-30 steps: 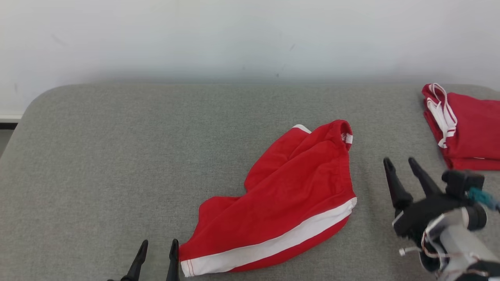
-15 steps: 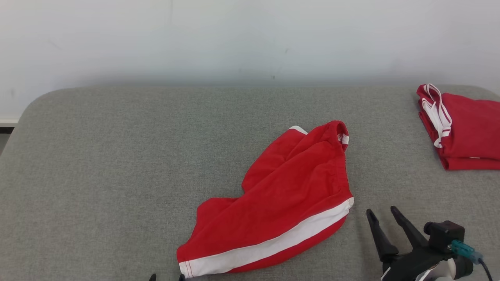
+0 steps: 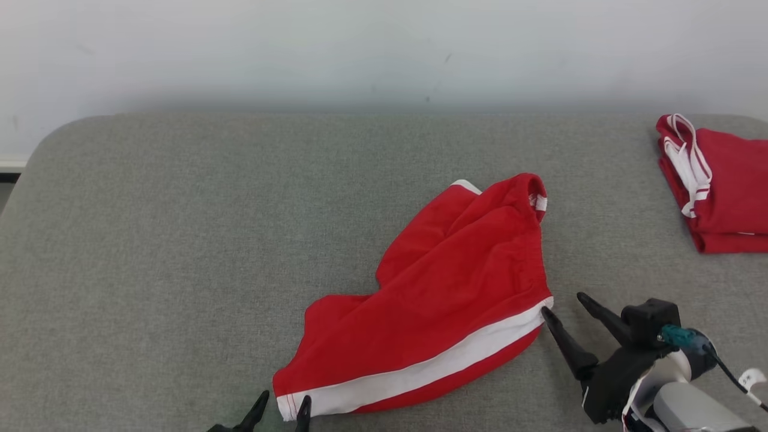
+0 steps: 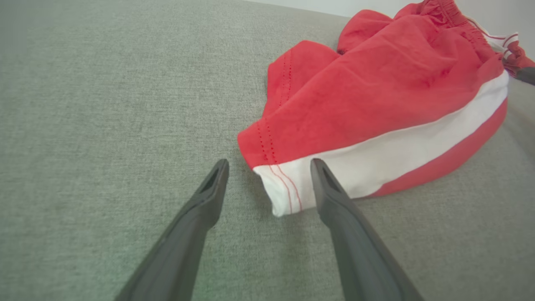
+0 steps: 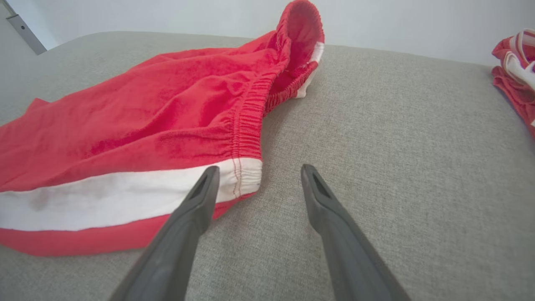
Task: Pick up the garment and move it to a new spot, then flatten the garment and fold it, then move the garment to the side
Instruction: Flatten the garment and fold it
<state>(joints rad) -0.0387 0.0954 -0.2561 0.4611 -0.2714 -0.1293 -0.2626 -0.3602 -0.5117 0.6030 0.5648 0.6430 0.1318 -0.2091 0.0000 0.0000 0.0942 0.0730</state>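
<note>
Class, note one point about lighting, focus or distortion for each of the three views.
Head view: even, soft light, no glare; shorts sharp. Left wrist view: wide-angle stretch makes the left gripper loom; soft shadow under the hem. Right wrist view: the table edge looks bowed.

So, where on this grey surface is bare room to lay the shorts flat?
Bare: the left half of the grey surface, up to the red shorts; the strip between them and the wall; a narrower gap before the folded red pile. Crowded: the shorts' near corners, where the left fingers and right fingers stand.
</note>
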